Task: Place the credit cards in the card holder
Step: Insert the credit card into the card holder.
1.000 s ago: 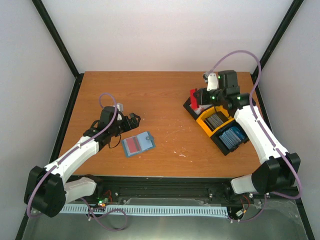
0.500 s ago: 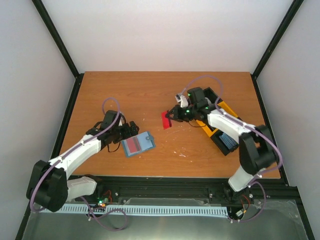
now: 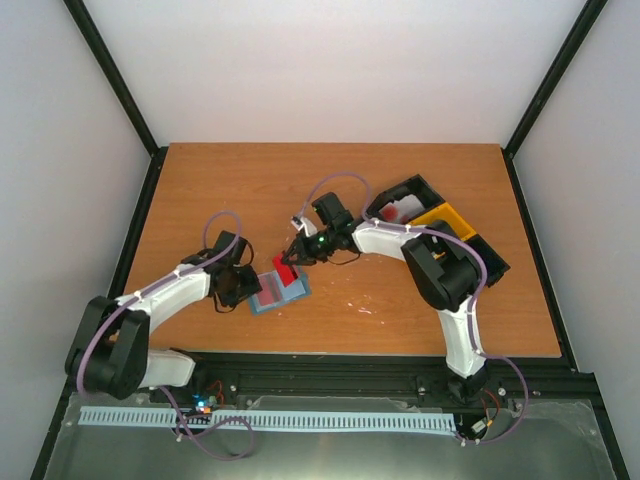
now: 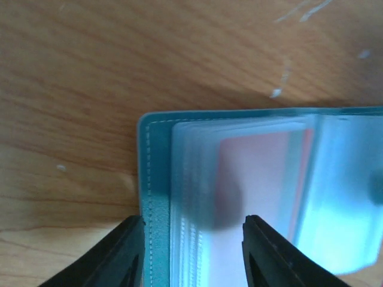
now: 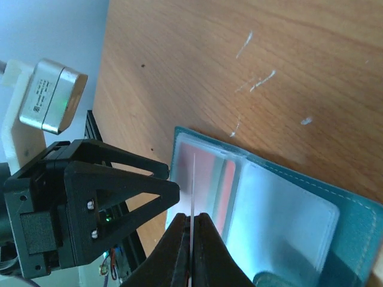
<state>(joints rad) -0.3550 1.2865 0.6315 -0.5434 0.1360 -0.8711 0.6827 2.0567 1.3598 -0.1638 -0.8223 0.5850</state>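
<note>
Your card holder lies open on the table near the front middle, left gripper at its left edge, right gripper holding a card edge-down above it, tray behind to the right.

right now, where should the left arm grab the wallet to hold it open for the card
Probably the stitched left border of the wallet, coming from the left: it lies flat and open, clear of the pockets where the right end effector holds the card edge-on.
</note>
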